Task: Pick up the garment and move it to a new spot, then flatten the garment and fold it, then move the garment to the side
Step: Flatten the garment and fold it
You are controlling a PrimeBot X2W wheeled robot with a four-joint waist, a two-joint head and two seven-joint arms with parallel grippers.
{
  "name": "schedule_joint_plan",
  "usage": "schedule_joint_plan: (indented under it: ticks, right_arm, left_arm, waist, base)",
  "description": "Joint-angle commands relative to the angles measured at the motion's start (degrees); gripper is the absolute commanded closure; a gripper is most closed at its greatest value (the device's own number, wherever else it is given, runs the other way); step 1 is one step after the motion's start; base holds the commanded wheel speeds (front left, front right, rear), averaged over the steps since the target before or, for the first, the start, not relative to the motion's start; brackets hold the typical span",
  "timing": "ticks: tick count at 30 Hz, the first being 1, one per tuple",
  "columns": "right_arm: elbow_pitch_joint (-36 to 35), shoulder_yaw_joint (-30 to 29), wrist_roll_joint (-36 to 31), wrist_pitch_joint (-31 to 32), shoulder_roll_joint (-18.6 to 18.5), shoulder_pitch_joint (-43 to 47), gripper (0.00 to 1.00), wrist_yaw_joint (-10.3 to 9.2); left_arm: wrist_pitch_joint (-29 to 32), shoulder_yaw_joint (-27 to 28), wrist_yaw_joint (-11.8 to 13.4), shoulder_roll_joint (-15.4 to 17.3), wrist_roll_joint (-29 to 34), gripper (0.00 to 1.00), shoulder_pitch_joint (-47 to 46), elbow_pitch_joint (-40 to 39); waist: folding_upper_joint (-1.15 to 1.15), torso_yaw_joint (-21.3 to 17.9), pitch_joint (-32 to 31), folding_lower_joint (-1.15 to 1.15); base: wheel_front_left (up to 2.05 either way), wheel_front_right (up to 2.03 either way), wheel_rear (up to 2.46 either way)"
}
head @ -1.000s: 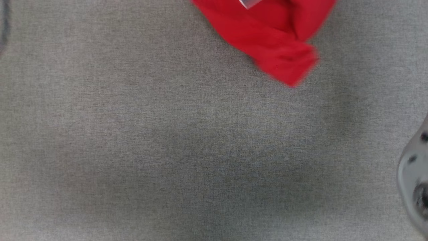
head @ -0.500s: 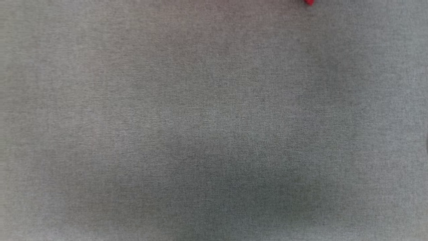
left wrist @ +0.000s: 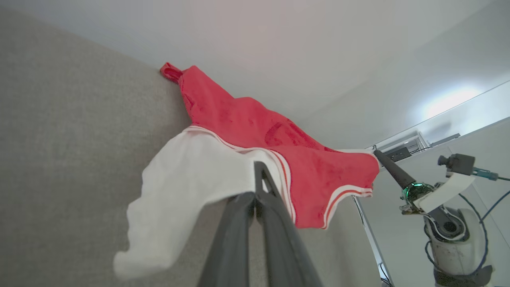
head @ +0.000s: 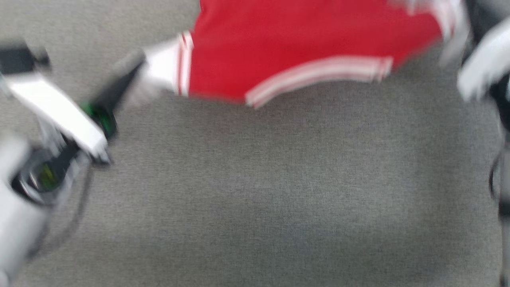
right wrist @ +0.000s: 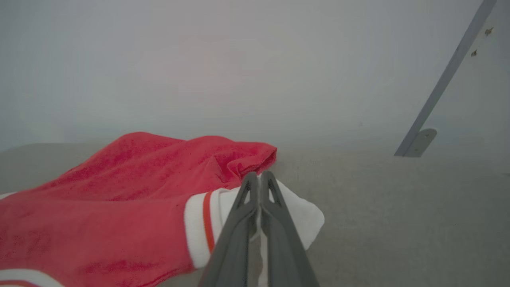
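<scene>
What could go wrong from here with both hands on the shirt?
1. The left hand and right hand each pinch only a white sleeve end, so the shirt may slip out.
2. Its body lies on the grey surface and could drag and bunch rather than flatten.

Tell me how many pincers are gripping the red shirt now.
2. The left pincer is shut on one white sleeve end of the shirt; the right pincer is shut on the other.
</scene>
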Motion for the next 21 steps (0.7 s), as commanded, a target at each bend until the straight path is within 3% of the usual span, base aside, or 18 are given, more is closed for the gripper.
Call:
schedule_joint_plan:
  ticks: [1,8,13,21]
  right_arm:
    - [-3.4,-0.5,1.3,2.1,-0.5,5.2,1.00,-0.02]
    - [-22.0,-6.1,5.6,12.9,0.2,30.5,1.00,-0.02]
    - [-32.1,-8.2,7.9,18.1,3.2,45.0,1.00,-0.02]
    - [-39.4,-11.3,10.0,20.8,6.4,58.1,1.00,-0.02]
  left_arm:
    - [-1.0,0.3,0.1,0.0,-0.5,1.00,3.6,-1.3]
    - [-4.7,0.3,0.1,0.5,1.4,1.00,19.2,-8.0]
    - [-8.1,0.6,0.1,2.4,3.0,1.00,28.5,-11.5]
    - [-9.3,-0.7,0.1,5.5,4.4,1.00,39.0,-15.0]
  waist:
    - [0.00,0.5,-1.4,0.00]
    - [0.00,1.4,-3.7,0.00]
    - [0.00,1.2,-4.9,0.00]
    - [0.00,1.2,-5.2,0.00]
  base:
    - [0.00,0.00,0.00]
    - [0.00,0.00,0.00]
    - [0.00,0.00,0.00]
    - [0.00,0.00,0.00]
